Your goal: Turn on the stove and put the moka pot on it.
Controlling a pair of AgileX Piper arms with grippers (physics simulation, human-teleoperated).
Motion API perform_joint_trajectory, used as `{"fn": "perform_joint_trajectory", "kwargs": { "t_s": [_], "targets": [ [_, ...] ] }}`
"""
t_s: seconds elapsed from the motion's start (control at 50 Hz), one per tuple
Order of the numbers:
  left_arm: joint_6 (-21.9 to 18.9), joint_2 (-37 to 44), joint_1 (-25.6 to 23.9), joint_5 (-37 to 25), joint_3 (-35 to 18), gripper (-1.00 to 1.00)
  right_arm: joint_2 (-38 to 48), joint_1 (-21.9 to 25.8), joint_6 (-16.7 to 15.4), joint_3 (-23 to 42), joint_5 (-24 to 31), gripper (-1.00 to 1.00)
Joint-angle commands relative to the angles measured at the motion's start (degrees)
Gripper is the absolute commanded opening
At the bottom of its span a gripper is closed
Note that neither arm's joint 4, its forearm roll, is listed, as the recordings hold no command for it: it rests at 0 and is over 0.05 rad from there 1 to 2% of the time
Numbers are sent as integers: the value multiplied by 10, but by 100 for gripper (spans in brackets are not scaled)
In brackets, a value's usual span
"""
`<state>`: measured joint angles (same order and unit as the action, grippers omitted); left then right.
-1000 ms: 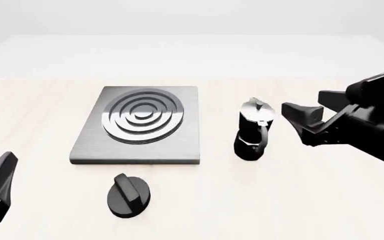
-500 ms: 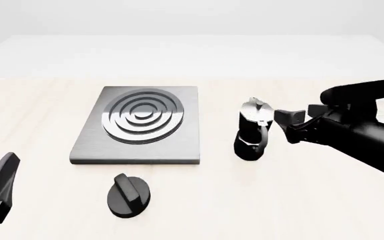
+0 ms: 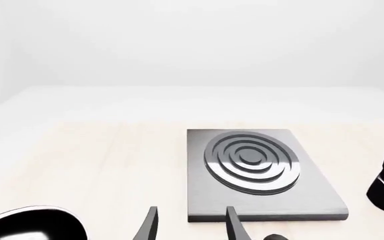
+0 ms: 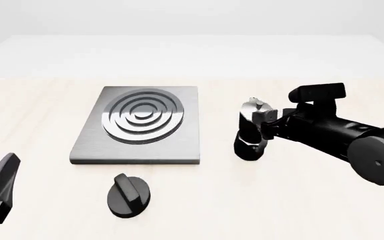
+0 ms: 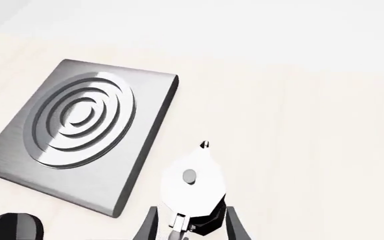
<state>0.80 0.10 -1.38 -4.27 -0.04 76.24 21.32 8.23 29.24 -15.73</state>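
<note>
the right gripper (image 4: 267, 125) has its fingers spread either side of the moka pot (image 4: 251, 131) handle, open, apparently lining up to grab it.

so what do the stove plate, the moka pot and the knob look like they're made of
Stove plate: seemingly brushed dark-grey metal, faint streaks, with shinier silver rings. Moka pot: glossy black faceted body, maybe painted metal, under a mirror-bright silver lid. Knob: matte-to-satin black, possibly plastic; a render leaves this open.
</note>
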Motion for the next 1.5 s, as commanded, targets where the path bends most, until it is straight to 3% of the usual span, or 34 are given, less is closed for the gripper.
{"fn": "perform_joint_trajectory", "kwargs": {
  "t_s": [0.02, 0.76, 0.78, 1.0, 1.06, 1.12, 1.14, 1.3, 1.5],
  "targets": [
    [2, 0, 2, -1, 0, 100, 50, 8, 14, -7, -36, 100],
    [5, 0, 2, -2, 0, 100, 132, 28, 48, -44, -118, 100],
    [4, 0, 2, -2, 0, 100, 127, 20, 44, -46, -117, -100],
    [5, 0, -1, -2, 0, 100, 91, -2, -11, -55, -106, -100],
    [5, 0, -2, -1, 0, 100, 59, 0, -13, -65, -109, -100],
    [5, 0, -2, 0, 0, 100, 44, -5, -40, -64, -101, -100],
    [5, 0, -3, 0, 0, 100, 33, -10, -57, -62, -95, -100],
    [5, 0, -3, 1, 0, 100, 2, 13, -89, -9, -27, -100],
    [7, 0, 1, -4, 0, 100, -9, 61, -133, 110, 85, -100]
  ]
}}
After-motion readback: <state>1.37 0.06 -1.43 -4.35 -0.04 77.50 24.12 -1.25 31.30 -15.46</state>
